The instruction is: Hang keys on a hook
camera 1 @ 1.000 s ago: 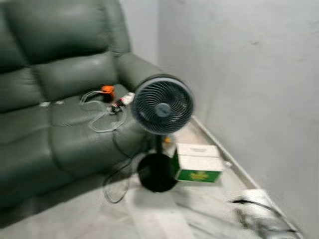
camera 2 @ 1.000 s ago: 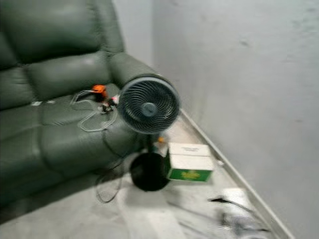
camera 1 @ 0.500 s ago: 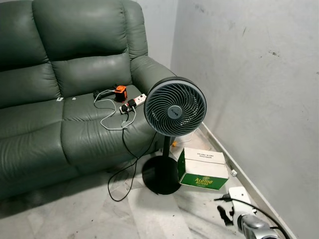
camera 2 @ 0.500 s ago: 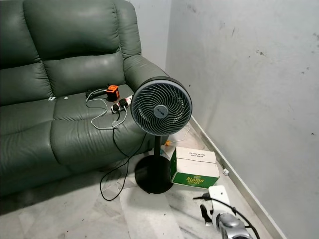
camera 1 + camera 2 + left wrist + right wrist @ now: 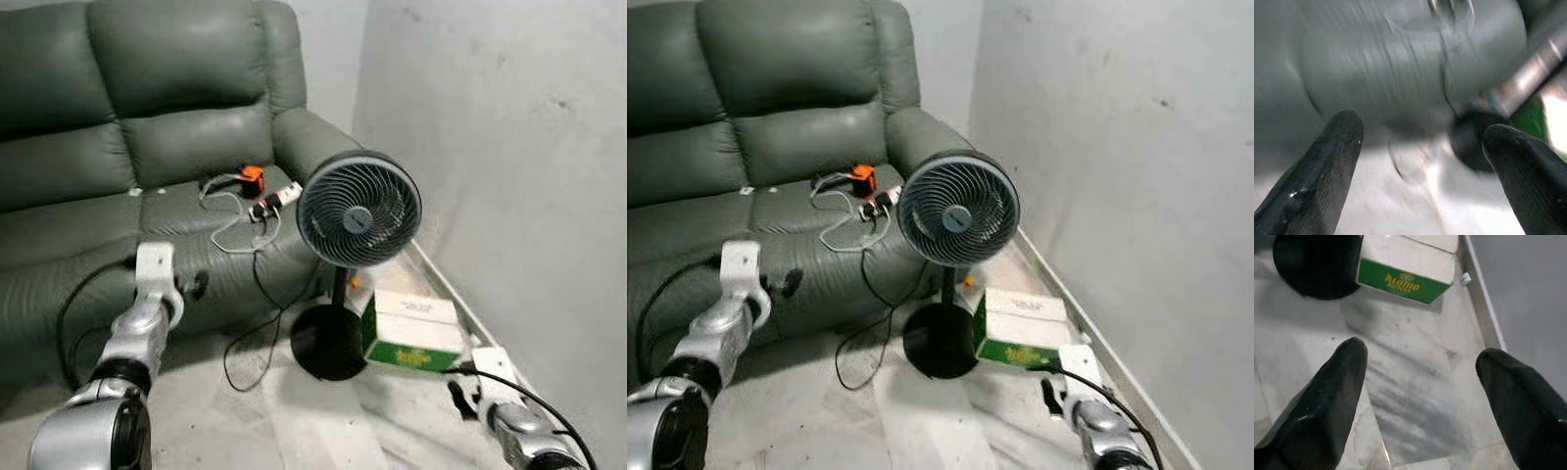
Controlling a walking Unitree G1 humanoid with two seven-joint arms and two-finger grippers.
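Arms are now raised into the head views, which have also shifted: the left gripper is held spread and empty before the sofa, the right gripper likewise parted above bare floor short of the green box. Keys and hook cannot be made out near either gripper, so the search is judged unfinished.

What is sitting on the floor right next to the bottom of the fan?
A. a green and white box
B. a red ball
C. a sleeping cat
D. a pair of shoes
A: a green and white box lies on the floor against the round black base of the fan.
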